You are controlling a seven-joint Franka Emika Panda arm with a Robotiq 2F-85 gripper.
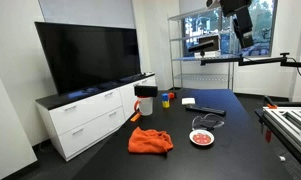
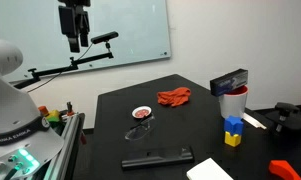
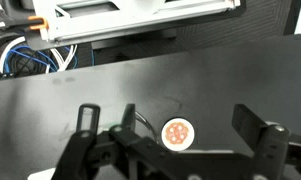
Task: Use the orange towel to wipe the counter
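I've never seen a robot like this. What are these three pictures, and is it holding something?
It is a robot arm with a two-fingered hand. Two pictures come from cameras standing in the room; they show the hand high above the black table. The third comes from a camera on the wrist, looking down past the fingers. The fingers are spread apart and hold nothing. On the table lie an orange towel, a small round dish, coloured blocks and a white cup. The towel is for wiping, but it is not picked up yet.
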